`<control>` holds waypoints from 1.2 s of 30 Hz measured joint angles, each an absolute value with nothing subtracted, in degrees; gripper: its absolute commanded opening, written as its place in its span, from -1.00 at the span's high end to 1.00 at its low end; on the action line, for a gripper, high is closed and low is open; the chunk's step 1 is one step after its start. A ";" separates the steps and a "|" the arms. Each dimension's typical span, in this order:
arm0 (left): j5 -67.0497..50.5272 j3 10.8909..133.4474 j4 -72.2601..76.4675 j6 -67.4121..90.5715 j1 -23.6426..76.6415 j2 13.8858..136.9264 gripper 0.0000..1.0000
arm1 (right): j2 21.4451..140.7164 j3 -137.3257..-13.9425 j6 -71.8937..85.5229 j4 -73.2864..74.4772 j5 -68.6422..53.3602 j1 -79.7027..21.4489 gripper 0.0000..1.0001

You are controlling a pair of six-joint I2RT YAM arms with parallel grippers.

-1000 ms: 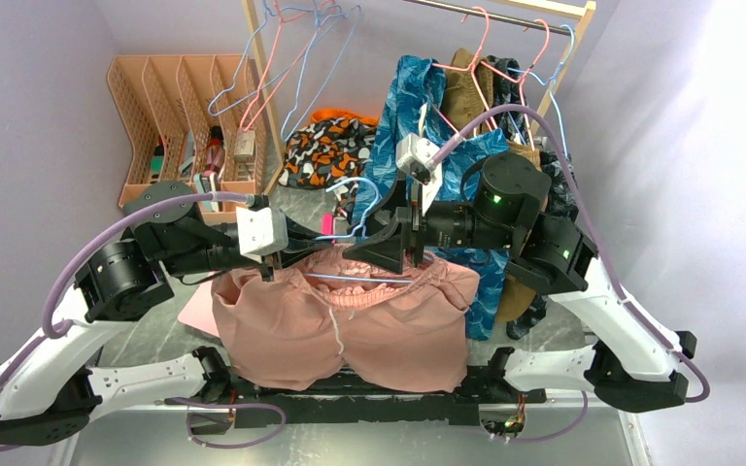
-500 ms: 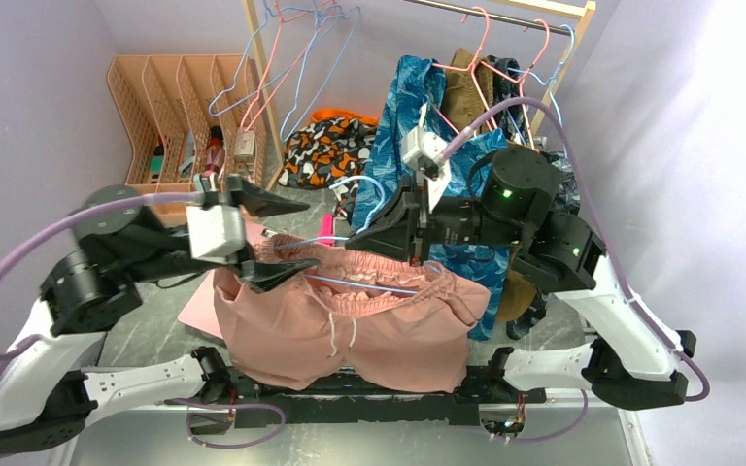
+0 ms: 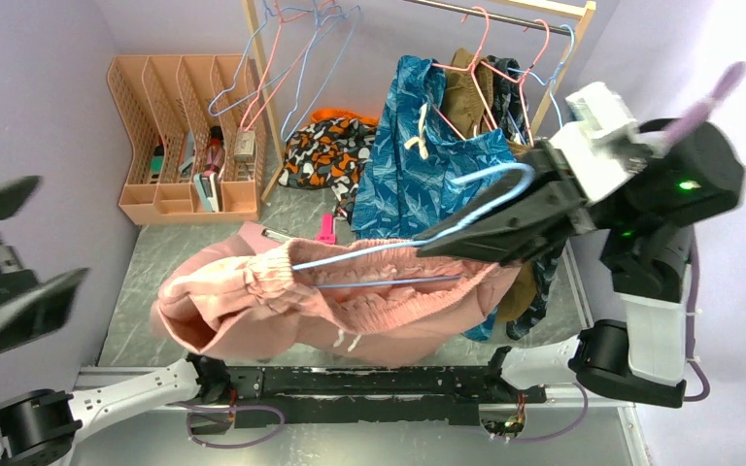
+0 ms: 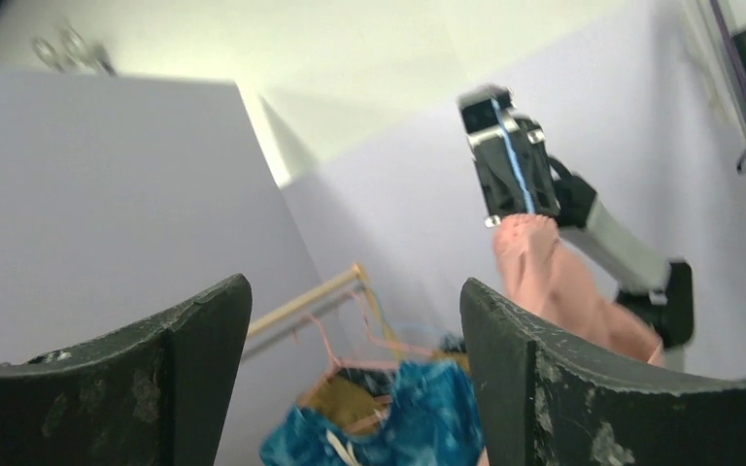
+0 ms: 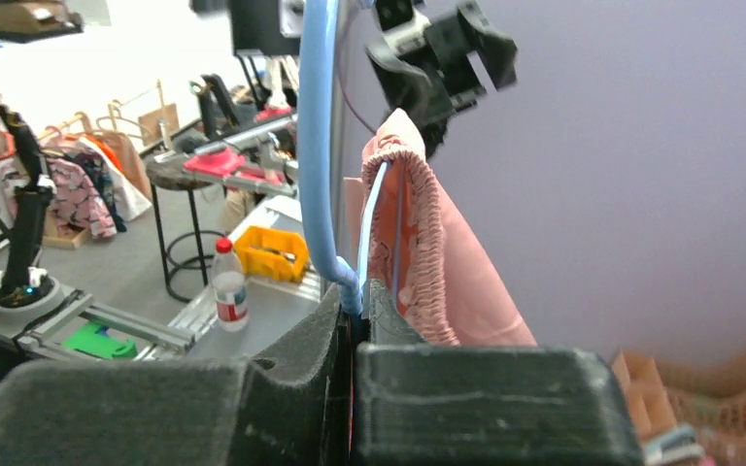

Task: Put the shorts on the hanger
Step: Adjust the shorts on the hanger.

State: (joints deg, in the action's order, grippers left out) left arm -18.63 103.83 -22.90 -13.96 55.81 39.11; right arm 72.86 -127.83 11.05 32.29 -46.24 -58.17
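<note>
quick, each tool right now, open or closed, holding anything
Left tool: open, holding nothing.
Right tool: closed on the hanger, with the shorts draped on it.

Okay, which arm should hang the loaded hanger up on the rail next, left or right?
Right. Its tool is shut on the hanger, with the shorts draped over it, raised near the rail. The left tool is open and empty, off at the far left.
</note>
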 measured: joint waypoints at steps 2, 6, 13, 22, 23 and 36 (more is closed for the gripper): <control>-18.22 105.78 -20.97 -14.13 55.81 38.81 -0.65 | 73.14 -131.04 11.53 31.29 -48.51 -57.84 1.00; -16.97 108.81 -18.98 -14.44 55.81 38.81 -0.65 | 72.47 -131.15 8.88 31.42 -47.13 -57.65 1.00; -12.62 103.44 -18.17 -15.79 55.81 37.54 -0.65 | 76.44 -121.43 3.05 39.51 -30.55 -57.58 1.00; -9.45 99.31 -19.25 -16.95 55.81 37.54 -0.65 | 84.40 -137.51 3.01 45.45 -23.88 -57.06 1.00; -9.37 99.09 -19.25 -16.97 55.81 37.52 -0.65 | 82.56 -138.26 3.25 43.27 -24.71 -57.08 1.00; -9.17 99.22 -19.84 -16.95 55.81 37.45 -0.65 | 74.43 -124.22 2.61 38.04 -23.79 -57.12 1.00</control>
